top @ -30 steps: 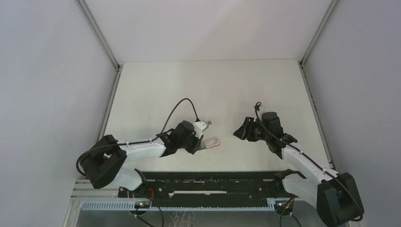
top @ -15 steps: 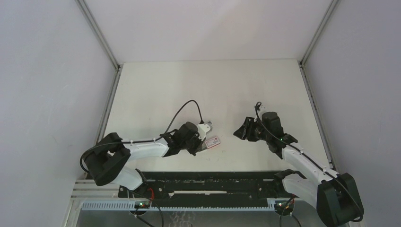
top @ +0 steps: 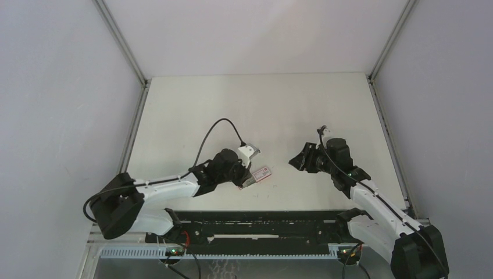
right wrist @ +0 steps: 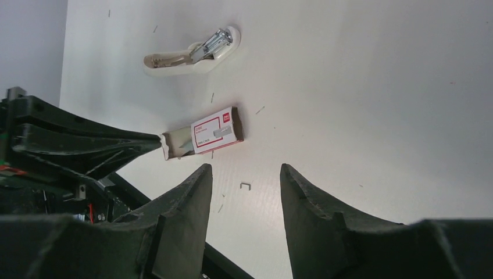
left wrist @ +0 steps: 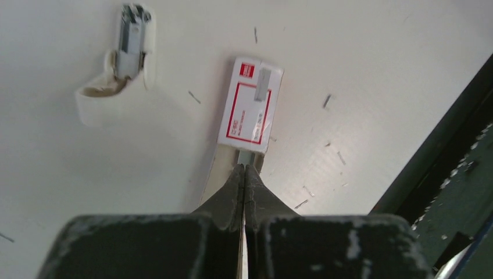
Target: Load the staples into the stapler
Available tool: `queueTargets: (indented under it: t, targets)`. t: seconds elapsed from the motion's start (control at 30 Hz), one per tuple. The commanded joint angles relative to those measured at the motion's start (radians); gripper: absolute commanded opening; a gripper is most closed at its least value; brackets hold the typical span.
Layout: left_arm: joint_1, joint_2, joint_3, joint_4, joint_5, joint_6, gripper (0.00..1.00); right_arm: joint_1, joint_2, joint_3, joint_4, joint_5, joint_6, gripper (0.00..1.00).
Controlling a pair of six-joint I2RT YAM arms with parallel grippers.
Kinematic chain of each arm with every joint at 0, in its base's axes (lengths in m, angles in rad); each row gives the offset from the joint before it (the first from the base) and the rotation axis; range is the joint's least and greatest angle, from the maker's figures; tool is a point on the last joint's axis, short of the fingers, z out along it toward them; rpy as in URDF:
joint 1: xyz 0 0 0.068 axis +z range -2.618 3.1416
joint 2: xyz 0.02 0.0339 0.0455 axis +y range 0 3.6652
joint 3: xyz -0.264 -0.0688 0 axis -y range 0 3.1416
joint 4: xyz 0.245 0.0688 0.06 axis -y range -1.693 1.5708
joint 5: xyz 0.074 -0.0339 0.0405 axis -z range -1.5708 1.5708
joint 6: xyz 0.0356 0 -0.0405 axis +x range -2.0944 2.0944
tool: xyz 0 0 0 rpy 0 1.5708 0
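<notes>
Left pincer point(left wrist: 245, 169): pressed together at the open end of the staple box point(left wrist: 251, 106).
Right pincer point(right wrist: 245, 170): spread, hovering right of the box.
Stapler point(left wrist: 119, 72): lying open on the desk point(top: 232, 104), just beside the box.

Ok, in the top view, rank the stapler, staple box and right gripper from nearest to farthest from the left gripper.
From the left gripper:
1. staple box, at its fingertips.
2. stapler, just beyond, farther up the table.
3. right gripper, off to the right.
</notes>
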Motion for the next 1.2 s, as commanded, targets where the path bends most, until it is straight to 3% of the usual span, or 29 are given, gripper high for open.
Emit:
queueTargets:
  t: [0.0,0.13,0.37,0.63,0.8,0.87,1.03,1.17]
  targets:
    - [-0.004,-0.089,-0.036,0.089,-0.038,-0.087,0.00,-0.003,-0.023,0.017,0.015,-0.015,-0.009,0.47]
    - [-0.004,-0.065,-0.022,0.045,-0.060,-0.089,0.01,-0.003,-0.014,0.017,0.018,-0.017,-0.016,0.47]
    - [-0.044,-0.001,0.028,-0.020,-0.114,-0.090,0.25,0.004,0.004,0.016,0.013,-0.009,-0.025,0.48]
    - [-0.056,0.029,0.046,-0.029,-0.143,-0.083,0.33,0.013,0.001,0.016,0.006,0.009,-0.029,0.49]
    - [-0.071,0.025,0.070,-0.031,-0.150,-0.081,0.41,0.005,-0.031,0.016,-0.071,0.168,-0.010,0.56]
    - [-0.072,0.011,0.083,-0.017,-0.137,-0.084,0.47,-0.018,-0.041,0.016,-0.123,0.235,0.005,0.61]
    - [-0.072,-0.061,0.083,0.031,-0.151,-0.087,0.58,-0.161,-0.052,0.016,-0.236,0.286,0.024,0.62]
    - [-0.070,-0.165,0.020,0.098,-0.192,-0.084,0.65,-0.273,-0.093,0.016,-0.372,0.438,0.127,0.63]
